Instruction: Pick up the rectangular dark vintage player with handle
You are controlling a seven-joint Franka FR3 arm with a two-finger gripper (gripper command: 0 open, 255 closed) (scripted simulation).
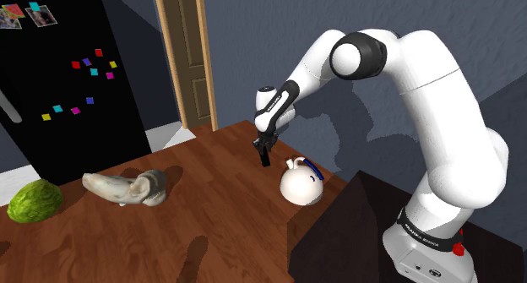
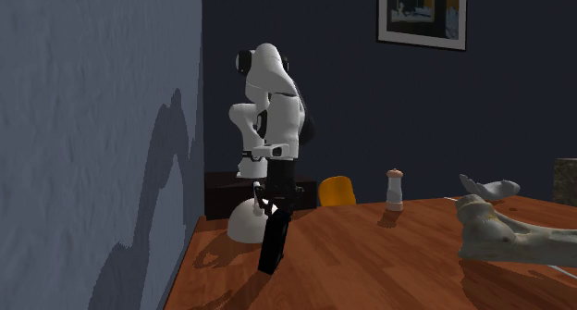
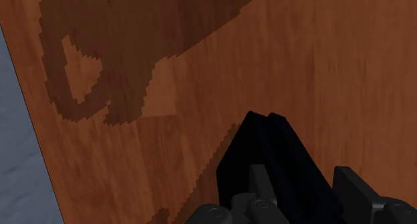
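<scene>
The dark player is a flat black rectangular box hanging upright under my gripper. The gripper is shut on its upper end. In the shoulder view the gripper sits over the far part of the wooden table, and the player reaches down close to the tabletop. In the wrist view the black player runs out between the fingers above the brown wood, where a large shadow lies. I cannot make out its handle.
A white round pot with a blue handle stands just beside the gripper, near the table's edge by the stand. A pale shell-like object and a green lettuce lie at the shoulder view's left. A black fridge stands behind them.
</scene>
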